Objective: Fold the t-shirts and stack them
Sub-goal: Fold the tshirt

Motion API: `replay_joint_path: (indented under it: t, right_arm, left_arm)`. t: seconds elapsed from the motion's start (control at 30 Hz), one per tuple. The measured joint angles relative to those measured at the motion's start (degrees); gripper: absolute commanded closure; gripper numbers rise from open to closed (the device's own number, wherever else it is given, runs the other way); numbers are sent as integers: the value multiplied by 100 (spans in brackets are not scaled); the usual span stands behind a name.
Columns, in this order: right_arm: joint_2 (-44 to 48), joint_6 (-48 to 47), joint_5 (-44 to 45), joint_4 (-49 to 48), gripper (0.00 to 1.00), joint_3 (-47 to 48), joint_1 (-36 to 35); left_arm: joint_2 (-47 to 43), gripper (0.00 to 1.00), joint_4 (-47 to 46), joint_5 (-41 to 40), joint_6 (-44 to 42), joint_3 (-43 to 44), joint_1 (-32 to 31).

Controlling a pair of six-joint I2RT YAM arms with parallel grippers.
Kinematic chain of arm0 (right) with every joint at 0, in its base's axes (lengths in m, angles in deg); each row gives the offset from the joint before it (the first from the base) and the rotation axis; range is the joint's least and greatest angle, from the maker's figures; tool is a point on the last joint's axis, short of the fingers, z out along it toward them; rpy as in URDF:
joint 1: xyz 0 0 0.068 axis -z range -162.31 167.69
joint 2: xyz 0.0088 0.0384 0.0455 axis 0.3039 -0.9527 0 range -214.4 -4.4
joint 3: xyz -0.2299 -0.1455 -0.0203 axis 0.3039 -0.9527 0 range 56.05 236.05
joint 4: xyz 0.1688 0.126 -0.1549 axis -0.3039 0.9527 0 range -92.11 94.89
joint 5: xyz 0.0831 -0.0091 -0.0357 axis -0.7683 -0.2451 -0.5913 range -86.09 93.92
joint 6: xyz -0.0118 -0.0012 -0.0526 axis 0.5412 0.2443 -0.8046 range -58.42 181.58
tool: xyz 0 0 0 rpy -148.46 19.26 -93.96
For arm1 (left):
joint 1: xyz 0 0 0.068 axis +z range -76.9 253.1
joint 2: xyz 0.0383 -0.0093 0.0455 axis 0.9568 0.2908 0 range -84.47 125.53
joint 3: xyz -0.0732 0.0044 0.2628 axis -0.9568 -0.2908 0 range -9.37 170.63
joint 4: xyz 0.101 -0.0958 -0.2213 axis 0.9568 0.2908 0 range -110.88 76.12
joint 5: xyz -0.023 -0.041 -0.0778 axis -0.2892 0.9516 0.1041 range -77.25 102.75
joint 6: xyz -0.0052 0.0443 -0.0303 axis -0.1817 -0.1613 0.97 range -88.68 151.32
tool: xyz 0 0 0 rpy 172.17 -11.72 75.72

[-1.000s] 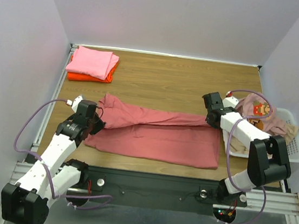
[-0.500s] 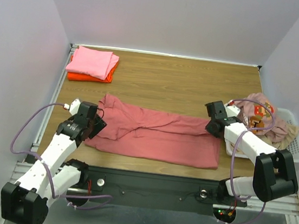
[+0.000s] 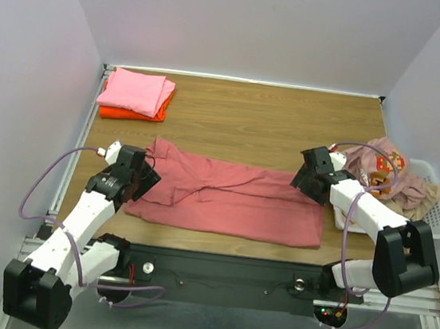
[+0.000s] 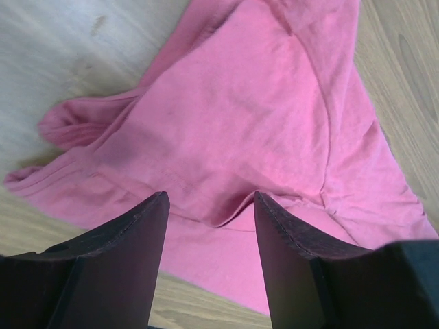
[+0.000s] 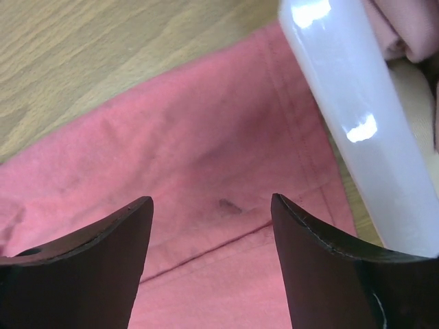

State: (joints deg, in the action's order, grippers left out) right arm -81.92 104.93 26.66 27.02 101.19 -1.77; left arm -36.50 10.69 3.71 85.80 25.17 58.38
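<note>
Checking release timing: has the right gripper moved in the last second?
Yes. Against the fixed basket, the right gripper has shifted slightly toward the near edge of the table; it is open over the rose-red t-shirt.

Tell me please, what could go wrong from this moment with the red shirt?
1. The rose-red shirt lies bunched at its sleeve near the open left pincer; a fold now may press creases in.
2. The open right pincer hovers close to the rim of the white basket and might knock it.
</note>
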Motion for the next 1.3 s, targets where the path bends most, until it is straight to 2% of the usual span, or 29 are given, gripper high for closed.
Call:
replay_joint_path:
  t: [0.2,0.23,0.27,0.43,0.6,0.7,0.97,1.3]
  right_arm:
    - [-490,-256,-229,-140,22,450,-94]
    - [-597,-282,-260,-184,18,531,-127]
    - [-664,-310,-291,-229,17,584,-142]
    - [-1410,-402,-459,-474,15,872,-245]
    - [-1692,-483,-490,-584,15,885,-367]
    - [-1698,-481,-455,-601,15,881,-387]
    - [-1698,-446,-407,-649,15,863,-387]
    - [-1696,-433,-365,-693,15,837,-389]
  left_arm:
    - [925,34,-660,177,-212,304,-291]
    - [1143,33,-772,177,-260,402,-339]
    - [1333,33,-920,173,-308,472,-369]
    - [2710,34,-1587,170,-542,938,-393]
    - [3871,37,-1888,404,-702,1241,-398]
    - [3873,36,-1902,428,-710,1231,-538]
    - [3051,36,-1731,256,-527,1025,-1056]
    - [3158,36,-1163,-372,-173,1040,-1344]
